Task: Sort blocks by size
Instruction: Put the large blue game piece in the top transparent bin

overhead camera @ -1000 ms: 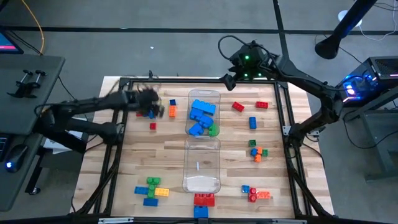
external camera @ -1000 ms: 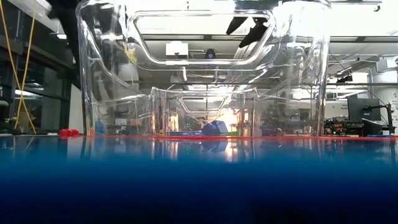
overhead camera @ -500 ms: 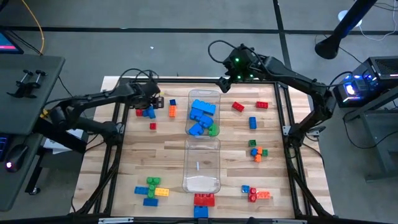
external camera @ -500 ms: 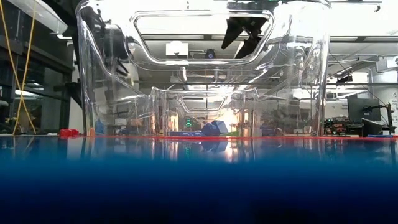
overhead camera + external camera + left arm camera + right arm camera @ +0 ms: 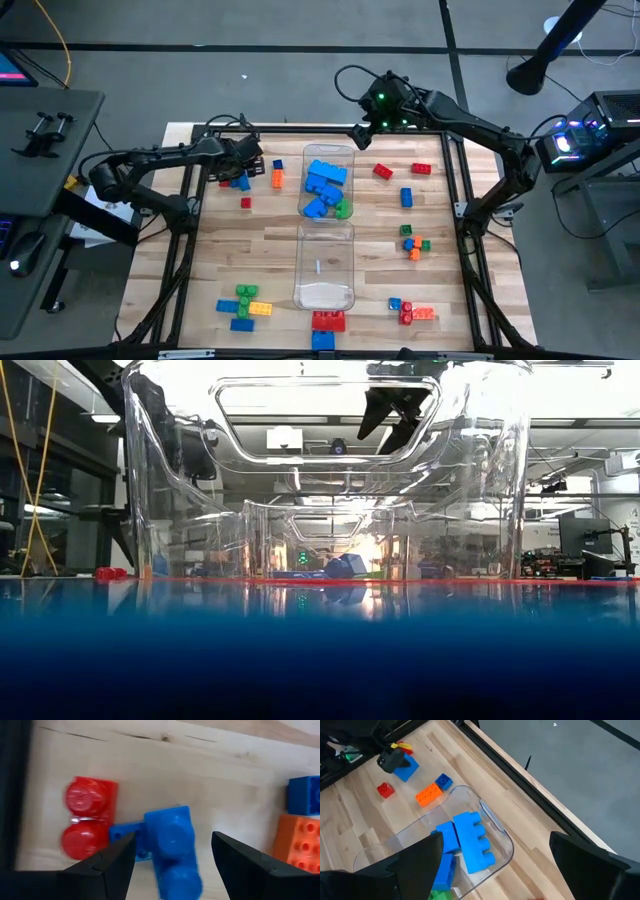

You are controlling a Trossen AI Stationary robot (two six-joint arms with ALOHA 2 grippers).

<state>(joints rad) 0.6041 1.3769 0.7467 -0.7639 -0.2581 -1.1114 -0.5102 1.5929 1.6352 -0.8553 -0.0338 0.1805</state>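
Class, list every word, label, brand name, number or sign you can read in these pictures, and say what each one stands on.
None can be read: the studded plastic toy bricks, the clear plastic bins and the wooden table bear no visible text.
The pink-lit screen beside the table is too small to read.

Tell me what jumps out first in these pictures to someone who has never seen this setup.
Two clear bins stand end to end at the table's middle: the far bin holds a heap of big blue blocks, the near bin looks empty. The left claw, open, straddles a blue block beside a red block at the far left. The right claw hangs open above the far bin.
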